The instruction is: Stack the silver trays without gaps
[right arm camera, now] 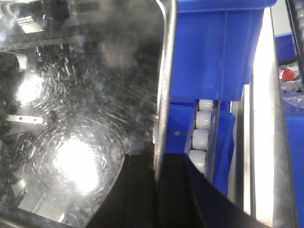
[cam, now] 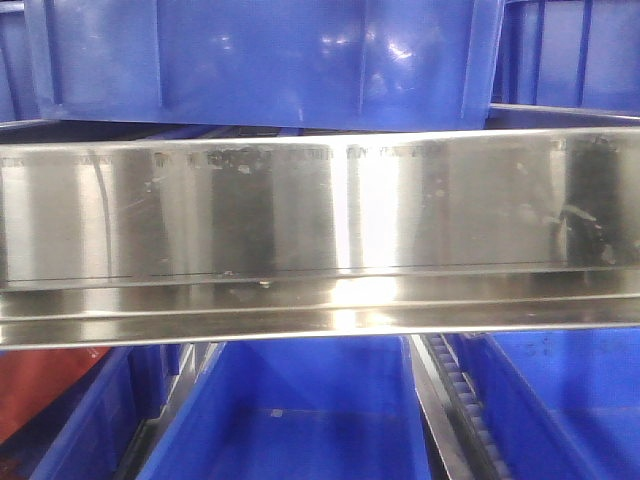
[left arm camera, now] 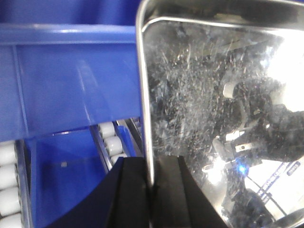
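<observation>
Two black fingers (left arm camera: 128,194) of the left gripper (left arm camera: 152,183) pinch the left rim of one steel tray (left arm camera: 204,95), one finger outside the rim and one inside. Left of that rim stands one blue bin (left arm camera: 71,85), with white rollers (left arm camera: 9,175) below it in two rows. In the right wrist view one tray (right arm camera: 85,95) fills the left side. The right gripper (right arm camera: 159,178) is clamped on its right rim, and four rollers (right arm camera: 202,128) run beside one bin (right arm camera: 213,47). Whether both views show the same tray I cannot tell. In the front view one rail (cam: 320,220) crosses between bins (cam: 260,50), three above and three below.
</observation>
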